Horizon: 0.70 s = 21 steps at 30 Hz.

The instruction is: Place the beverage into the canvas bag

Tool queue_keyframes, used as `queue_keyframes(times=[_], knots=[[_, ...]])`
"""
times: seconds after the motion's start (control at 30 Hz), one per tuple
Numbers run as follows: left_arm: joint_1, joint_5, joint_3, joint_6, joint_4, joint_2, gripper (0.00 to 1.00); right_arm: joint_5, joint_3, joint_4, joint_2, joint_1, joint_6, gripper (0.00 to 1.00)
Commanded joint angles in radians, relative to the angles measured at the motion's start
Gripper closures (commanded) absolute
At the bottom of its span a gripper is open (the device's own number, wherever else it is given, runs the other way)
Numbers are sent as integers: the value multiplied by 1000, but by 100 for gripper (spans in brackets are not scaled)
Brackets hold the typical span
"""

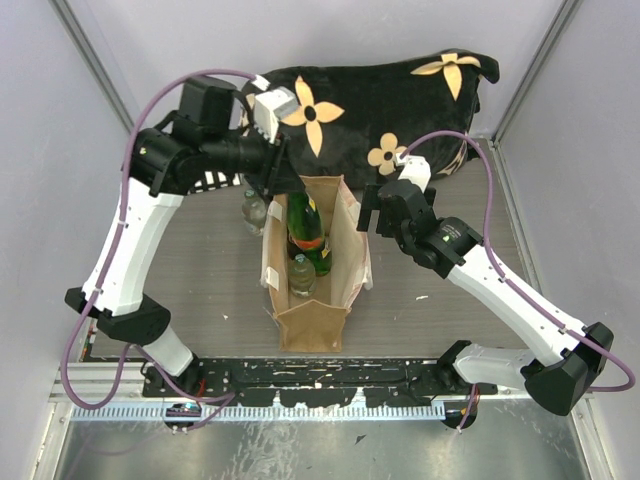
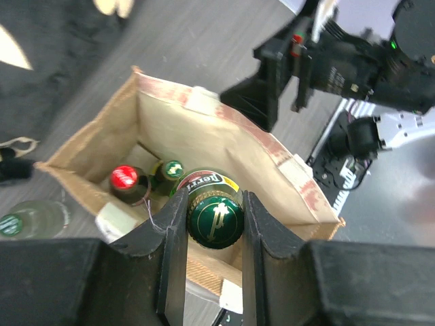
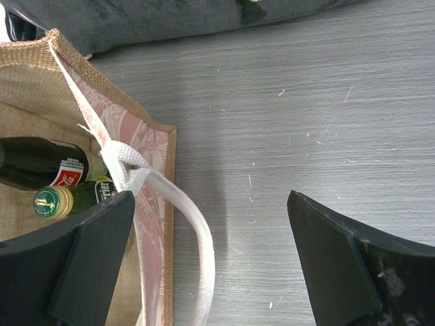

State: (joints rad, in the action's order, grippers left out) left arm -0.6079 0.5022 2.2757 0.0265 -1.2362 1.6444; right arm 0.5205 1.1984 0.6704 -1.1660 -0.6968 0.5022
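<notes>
The counter (image 1: 200, 270) is crossed at 12 o'clock by a black flowered cushion (image 1: 380, 90). The canvas bag (image 1: 312, 325) is stood open at centre. Within its mouth the green beverage bottle (image 2: 215, 216) is clamped at the cap by the left end effector (image 2: 214, 204). The right end effector (image 3: 211, 204) is spread wide over the bag's 3 o'clock rim.
</notes>
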Motion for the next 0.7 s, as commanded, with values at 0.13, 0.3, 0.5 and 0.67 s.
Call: queue_keyframes(times=[0.13,0.3,0.5,0.67], knots=[[-89,18,-177,77,150,-68,100,54,26,62,59,9,16,0],[-120,1,-308,89,216,-86,100,55,23,86,72,13,23,0],[-139,-8,-389,78,288,-89,100,53,25,100,74,17,22,0],[-147,-9,-464,73,339,-103,100,52,24,109,80,18,28,0]])
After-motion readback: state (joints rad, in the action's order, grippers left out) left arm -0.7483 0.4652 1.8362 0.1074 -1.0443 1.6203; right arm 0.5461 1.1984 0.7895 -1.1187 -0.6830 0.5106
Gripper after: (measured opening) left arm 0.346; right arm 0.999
